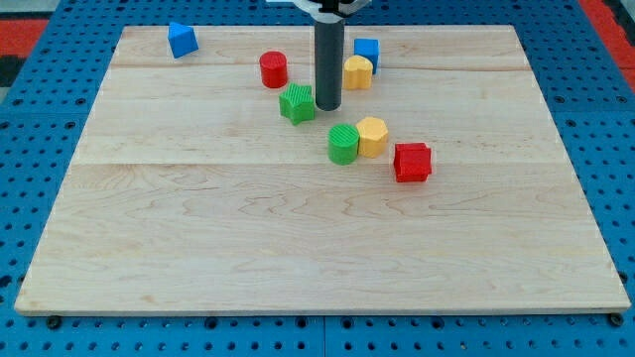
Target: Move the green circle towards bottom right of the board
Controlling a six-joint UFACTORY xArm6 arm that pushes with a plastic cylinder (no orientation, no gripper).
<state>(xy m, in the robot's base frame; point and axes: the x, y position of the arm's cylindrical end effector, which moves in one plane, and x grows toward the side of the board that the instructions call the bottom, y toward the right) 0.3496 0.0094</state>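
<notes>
The green circle stands near the board's middle, touching a yellow hexagon on its right. My tip is down on the board just above and slightly left of the green circle, a small gap apart. A green star-like block sits right beside the tip on its left. The rod rises from the tip to the view's top.
A red block lies right of the yellow hexagon. A red cylinder, a yellow block and a blue cube sit near the top. A blue block is at top left. The wooden board spans the view.
</notes>
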